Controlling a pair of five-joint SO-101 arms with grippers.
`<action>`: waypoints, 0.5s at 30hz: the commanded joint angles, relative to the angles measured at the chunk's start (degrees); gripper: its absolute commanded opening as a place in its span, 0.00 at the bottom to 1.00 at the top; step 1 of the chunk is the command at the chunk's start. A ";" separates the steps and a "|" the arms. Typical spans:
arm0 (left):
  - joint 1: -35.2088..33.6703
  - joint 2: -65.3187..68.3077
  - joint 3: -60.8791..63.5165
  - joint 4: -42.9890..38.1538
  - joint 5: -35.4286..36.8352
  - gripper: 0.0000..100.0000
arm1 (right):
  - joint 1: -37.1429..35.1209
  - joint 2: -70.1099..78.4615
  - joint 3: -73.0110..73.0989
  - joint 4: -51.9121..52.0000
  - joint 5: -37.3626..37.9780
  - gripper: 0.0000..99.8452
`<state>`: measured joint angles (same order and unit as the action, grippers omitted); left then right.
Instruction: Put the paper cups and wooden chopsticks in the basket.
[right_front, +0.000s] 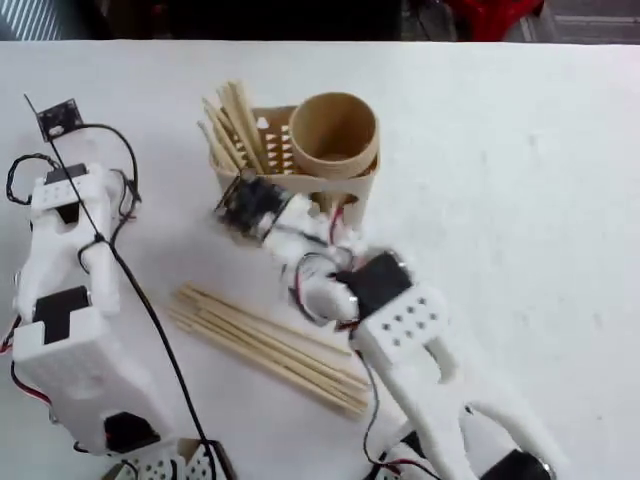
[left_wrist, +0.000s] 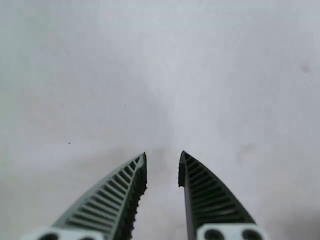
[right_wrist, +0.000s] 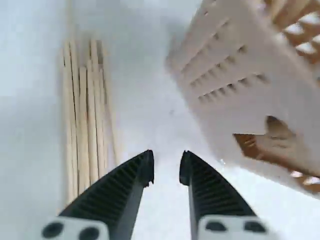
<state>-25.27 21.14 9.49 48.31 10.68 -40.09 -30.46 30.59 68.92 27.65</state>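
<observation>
The white slotted basket (right_front: 226, 172) stands at the back middle of the table. It holds a brown paper cup (right_front: 333, 135) and a bundle of wooden chopsticks (right_front: 232, 122) leaning out at its left. Several more chopsticks (right_front: 270, 348) lie in a loose row on the table in front of it. In the right wrist view my right gripper (right_wrist: 166, 166) hangs slightly open and empty over bare table, between the loose chopsticks (right_wrist: 85, 125) and the basket (right_wrist: 235, 65). My left gripper (left_wrist: 162, 167) is slightly open and empty over bare table.
The right arm (right_front: 400, 320) comes in from the front right, its wrist just in front of the basket. The left arm (right_front: 65, 270) lies folded along the left side, with black cables (right_front: 150, 310) trailing beside it. The table's right half is free.
</observation>
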 joint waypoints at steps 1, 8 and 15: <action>0.75 -0.40 -0.26 -0.88 -0.70 0.12 | -0.22 3.38 7.65 -9.27 3.25 0.10; 0.75 -0.40 -0.09 -0.88 -0.70 0.12 | -2.95 16.22 11.69 -18.86 5.10 0.10; 0.75 -0.40 -0.09 -0.88 -0.70 0.12 | -3.03 29.32 11.16 -25.71 7.21 0.10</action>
<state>-25.27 21.14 9.76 48.31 10.68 -42.81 -3.03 42.46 45.98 34.07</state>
